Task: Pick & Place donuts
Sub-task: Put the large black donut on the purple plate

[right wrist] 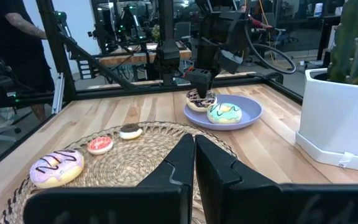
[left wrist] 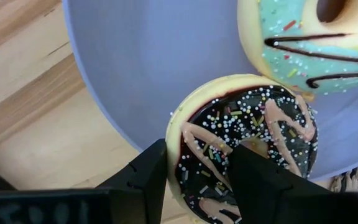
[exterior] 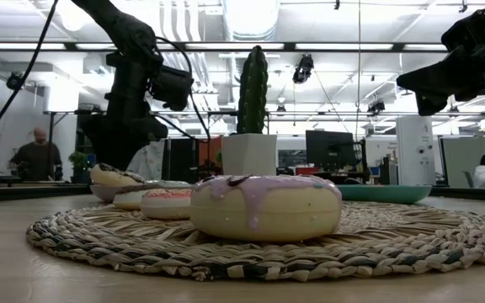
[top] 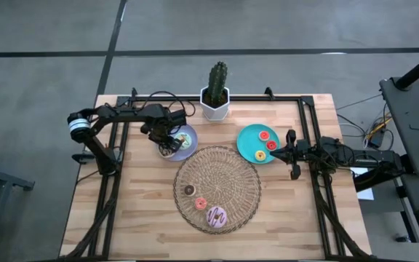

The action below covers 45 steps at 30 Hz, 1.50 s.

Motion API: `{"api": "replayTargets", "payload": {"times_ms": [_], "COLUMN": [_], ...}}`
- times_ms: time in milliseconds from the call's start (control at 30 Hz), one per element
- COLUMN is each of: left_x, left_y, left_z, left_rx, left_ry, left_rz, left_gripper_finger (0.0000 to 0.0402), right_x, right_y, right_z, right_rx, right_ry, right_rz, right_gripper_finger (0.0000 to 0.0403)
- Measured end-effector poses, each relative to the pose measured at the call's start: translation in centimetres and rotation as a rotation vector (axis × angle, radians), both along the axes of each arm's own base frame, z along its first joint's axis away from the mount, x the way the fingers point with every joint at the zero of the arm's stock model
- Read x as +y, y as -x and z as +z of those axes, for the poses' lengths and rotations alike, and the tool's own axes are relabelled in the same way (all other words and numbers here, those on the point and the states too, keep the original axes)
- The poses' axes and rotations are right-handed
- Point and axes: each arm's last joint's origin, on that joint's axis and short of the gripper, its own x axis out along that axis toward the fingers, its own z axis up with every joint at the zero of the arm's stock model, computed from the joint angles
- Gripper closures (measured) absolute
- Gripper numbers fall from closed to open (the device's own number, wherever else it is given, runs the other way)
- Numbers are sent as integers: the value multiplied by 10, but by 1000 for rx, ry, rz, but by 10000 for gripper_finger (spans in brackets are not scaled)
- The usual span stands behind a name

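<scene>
The brown-white donut (left wrist: 247, 134) sits at the near-left rim of the lavender plate (top: 188, 145), beside the white-green donut (left wrist: 303, 37). My left gripper (left wrist: 197, 152) is closed on the brown-white one. On the woven mat (top: 231, 175) lie the pink donut (top: 217, 215), a tiny red one (top: 201, 203) and a tiny dark brown one (top: 189, 190). The teal plate (top: 247, 145) carries three tiny donuts (top: 266, 144). My right gripper (right wrist: 194, 146) hovers shut at the teal plate's right edge, touching nothing. My left gripper holds the brown-white donut by its ring wall (left wrist: 201, 155). One finger (left wrist: 151, 171) is on the outer rim and the other (left wrist: 253, 180) covers the hole. The fingers come from above, pointing down. The donut rests on the lavender plate's rim, partly overhanging the table.
A potted cactus in a white pot (top: 215, 98) stands at the table's far edge between the two plates. Black frame rails (top: 115, 153) run along the left and right sides. People sit in the room beyond the table. Bare wood lies near the front corners.
</scene>
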Motion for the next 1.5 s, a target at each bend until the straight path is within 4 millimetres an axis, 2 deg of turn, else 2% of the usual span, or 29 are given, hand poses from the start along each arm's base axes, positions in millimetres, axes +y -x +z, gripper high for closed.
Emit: {"api": "replayTargets", "payload": {"times_ms": [633, 1067, 1300, 1500], "left_x": [2, 3, 9, 21], "left_y": [-1, 4, 9, 15], "left_z": [11, 16, 21, 26], "left_rx": [-13, 43, 47, 60], "left_ry": [28, 22, -26, -98], "left_rz": [-26, -30, -11, 15], "left_gripper_finger": [266, 266, 266, 266], "right_x": [0, 0, 0, 0], "right_y": [0, 0, 0, 0], "right_z": [0, 0, 0, 0], "right_rx": [0, 0, 0, -1], "right_ry": [0, 0, 0, 0], "right_rz": [0, 0, 0, -1], "right_gripper_finger": [394, 394, 394, 394]}}
